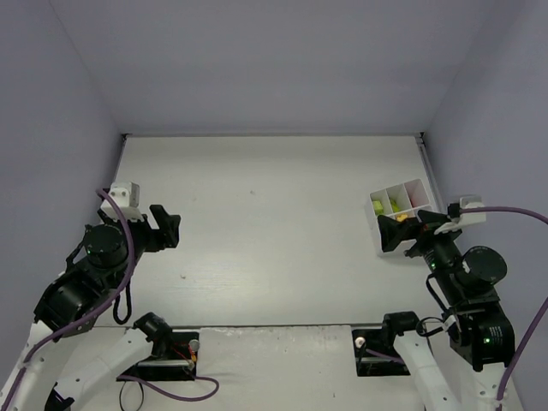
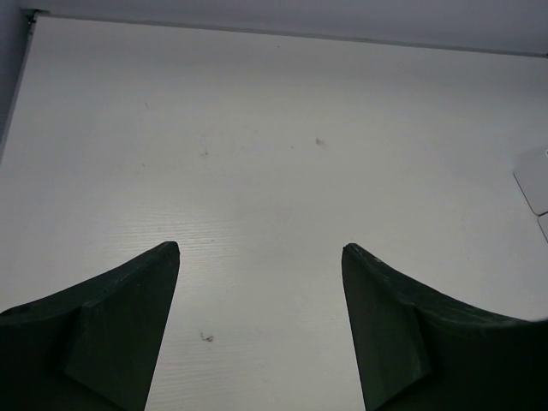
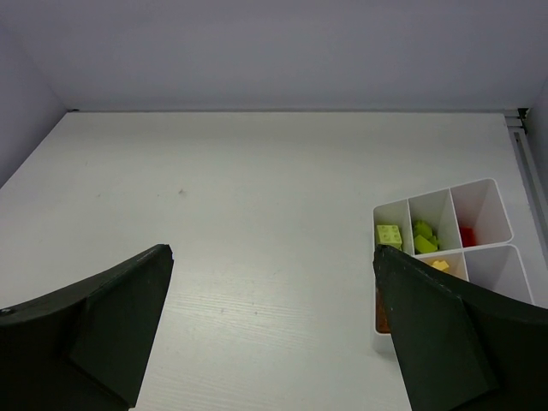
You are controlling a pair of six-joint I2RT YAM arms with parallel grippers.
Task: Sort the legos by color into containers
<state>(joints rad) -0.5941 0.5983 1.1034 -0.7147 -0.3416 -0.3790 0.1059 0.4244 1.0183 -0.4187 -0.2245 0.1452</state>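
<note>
Apparently you are at the close of sorting: the small studded plastic bricks (image 3: 424, 241), lime green, red and yellow, lie in the white plastic divided tray (image 3: 455, 218) beside your right arm. Left fingers (image 2: 120, 317) and right fingers (image 3: 111, 317) stand apart, empty. Next, scan the surface (image 1: 274, 223) for strays.

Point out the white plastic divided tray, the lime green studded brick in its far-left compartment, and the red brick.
white plastic divided tray (image 3: 501, 274), right wrist view, bare inner wall
lime green studded brick (image 3: 389, 235), right wrist view, studded top face
red brick (image 3: 467, 236), right wrist view, visible top
</note>
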